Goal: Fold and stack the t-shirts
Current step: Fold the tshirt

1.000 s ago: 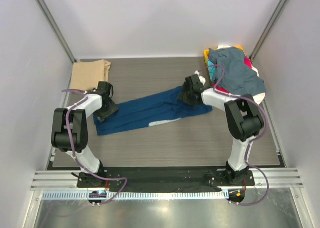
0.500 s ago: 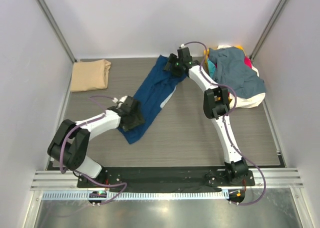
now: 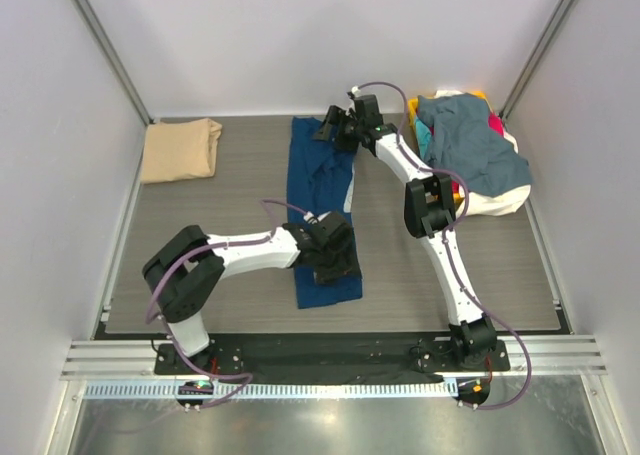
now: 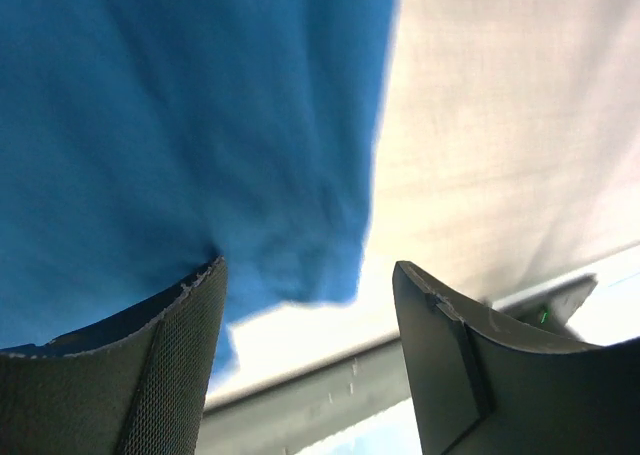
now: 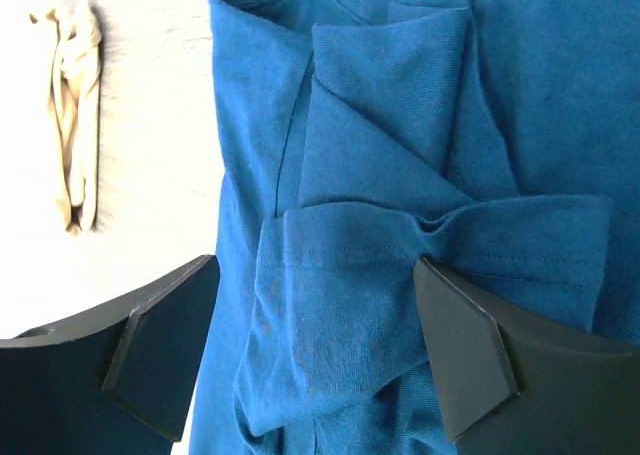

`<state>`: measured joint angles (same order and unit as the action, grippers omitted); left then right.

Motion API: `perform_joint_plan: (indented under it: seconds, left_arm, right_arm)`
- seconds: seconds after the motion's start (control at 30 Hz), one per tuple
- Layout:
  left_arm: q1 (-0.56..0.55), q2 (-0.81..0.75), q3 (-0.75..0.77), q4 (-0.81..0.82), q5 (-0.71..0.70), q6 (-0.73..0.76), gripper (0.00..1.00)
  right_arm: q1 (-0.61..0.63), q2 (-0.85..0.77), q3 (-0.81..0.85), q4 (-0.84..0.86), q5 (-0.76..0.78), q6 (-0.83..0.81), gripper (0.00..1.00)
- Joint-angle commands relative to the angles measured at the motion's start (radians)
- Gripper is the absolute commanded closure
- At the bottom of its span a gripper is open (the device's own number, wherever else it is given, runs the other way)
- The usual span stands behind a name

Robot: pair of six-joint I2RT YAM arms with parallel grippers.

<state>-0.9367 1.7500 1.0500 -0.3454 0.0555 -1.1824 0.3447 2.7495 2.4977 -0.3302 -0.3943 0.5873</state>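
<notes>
Tee [image 3: 316,180], navy, long narrow strip, far end rumpled

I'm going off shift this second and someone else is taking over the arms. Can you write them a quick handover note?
Left gripper: open, over the near end of the navy blue t-shirt.
Right gripper: open, over its bunched far end.
The navy one lies stretched out lengthwise mid-table, folded only into a strip so far.
Done: tan t-shirt lies folded at the far left.
Left: finish folding the navy one, then work through the pile at the far right, slate-blue t-shirt on top, and stack them all.
</notes>
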Motion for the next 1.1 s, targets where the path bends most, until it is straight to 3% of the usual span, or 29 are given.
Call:
perform_joint_plan:
  seconds: [0.0, 0.1, 0.2, 0.23, 0.3, 0.4, 0.5, 0.57, 0.73, 0.83, 1.0, 1.07]
  left_arm:
    - [-0.06, -0.032, 0.07, -0.122, 0.017, -0.045, 0.31]
    - [-0.094, -0.111, 0.094, -0.252, -0.048, -0.045, 0.31]
    - [-0.141, -0.225, 0.129, -0.416, -0.218, -0.042, 0.31]
    - [-0.155, -0.253, 0.148, -0.466, -0.332, -0.037, 0.3]
    - [-0.168, -0.311, 0.192, -0.603, -0.429, -0.017, 0.28]
    - [-0.166, -0.375, 0.19, -0.714, -0.588, -0.005, 0.25]
    - [-0.162, -0.452, 0.122, -0.713, -0.634, 0.015, 0.22]
    - [-0.152, -0.498, 0.078, -0.704, -0.641, 0.01, 0.2]
    - [-0.074, -0.664, -0.106, -0.598, -0.583, 0.029, 0.21]
    - [-0.045, -0.716, -0.197, -0.492, -0.536, 0.069, 0.21]
    - [-0.016, -0.699, -0.28, -0.374, -0.458, 0.113, 0.2]
    - [-0.005, -0.663, -0.303, -0.34, -0.4, 0.115, 0.21]
  right_arm:
    - [0.019, 0.052, -0.013, -0.056, -0.068, -0.052, 0.14]
    - [0.017, 0.03, -0.028, -0.05, -0.054, -0.06, 0.14]
    - [0.017, -0.01, -0.048, -0.05, -0.025, -0.069, 0.09]
    - [0.017, -0.022, -0.049, -0.05, -0.028, -0.082, 0.09]
    - [0.017, -0.066, -0.046, -0.05, -0.034, -0.095, 0.02]
    - [0.017, -0.152, -0.042, -0.05, -0.063, -0.116, 0.0]
    - [0.019, -0.259, -0.106, -0.053, -0.066, -0.141, 0.0]
    - [0.017, -0.42, -0.199, -0.053, 0.0, -0.153, 0.0]
    - [0.034, -0.868, -0.759, -0.055, 0.158, -0.11, 0.0]
    - [0.074, -1.04, -1.106, -0.052, 0.264, -0.077, 0.01]
    - [0.187, -1.405, -1.637, -0.006, 0.244, 0.025, 0.1]
    - [0.218, -1.506, -1.762, 0.037, 0.233, 0.124, 0.13]
